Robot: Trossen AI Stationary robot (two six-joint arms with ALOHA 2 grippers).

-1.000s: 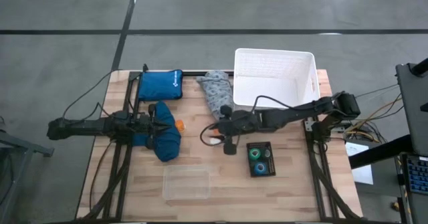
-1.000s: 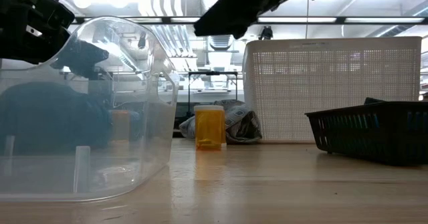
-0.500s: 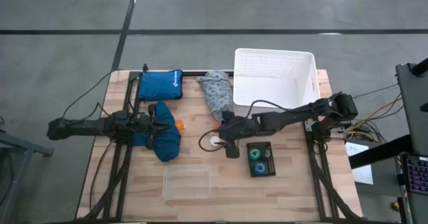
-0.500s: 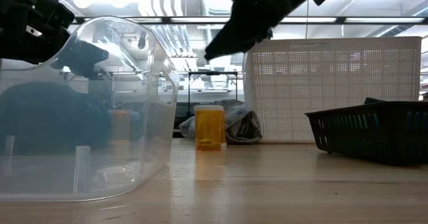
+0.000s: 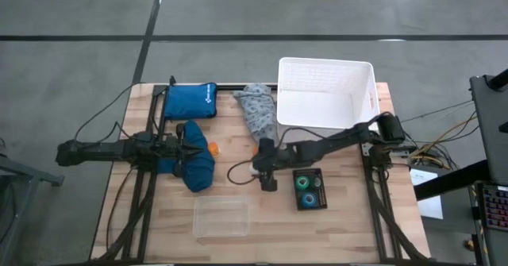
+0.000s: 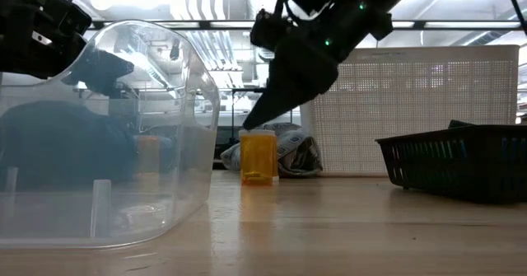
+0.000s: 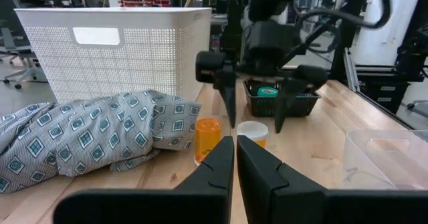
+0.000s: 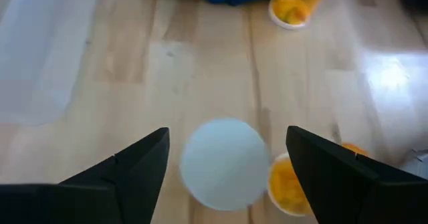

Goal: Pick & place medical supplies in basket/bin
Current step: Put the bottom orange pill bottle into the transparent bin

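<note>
Medical supplies lie scattered on the wooden table [image 5: 349,218], none of them visibly inside the white tub [image 5: 325,95], which stands at about one o'clock from the table's middle. A white-capped orange vial [image 6: 257,156] stands upright near the middle of the table, and a second orange vial [image 7: 207,140] stands just beside it, close to the pale grey patterned cloth [image 5: 259,109]. That cloth lies bunched against the tub's nine o'clock side. The dark blue cloth [image 5: 194,164] is heaped at nine o'clock from centre, with a small orange vial [image 5: 212,148] at its three o'clock edge. Green and blue tape rolls [image 5: 308,190] sit in a small black basket [image 5: 308,175] at four o'clock from centre.

The right gripper [image 5: 259,163] hangs directly over the white-capped vial, its fingers [image 8: 127,177] spread wide to either side of the white cap [image 8: 225,162] and not touching it. Its arm reaches in from three o'clock.

The left gripper [image 5: 190,143] rests over the dark blue cloth at nine o'clock; its fingers [image 7: 214,174] are pressed together with only a thin slit between them, and nothing shows between their tips.

A bright blue zip pouch [image 5: 190,101] lies flat at eleven o'clock, and a clear plastic container [image 5: 221,217] sits at six o'clock near the table's front edge.
</note>
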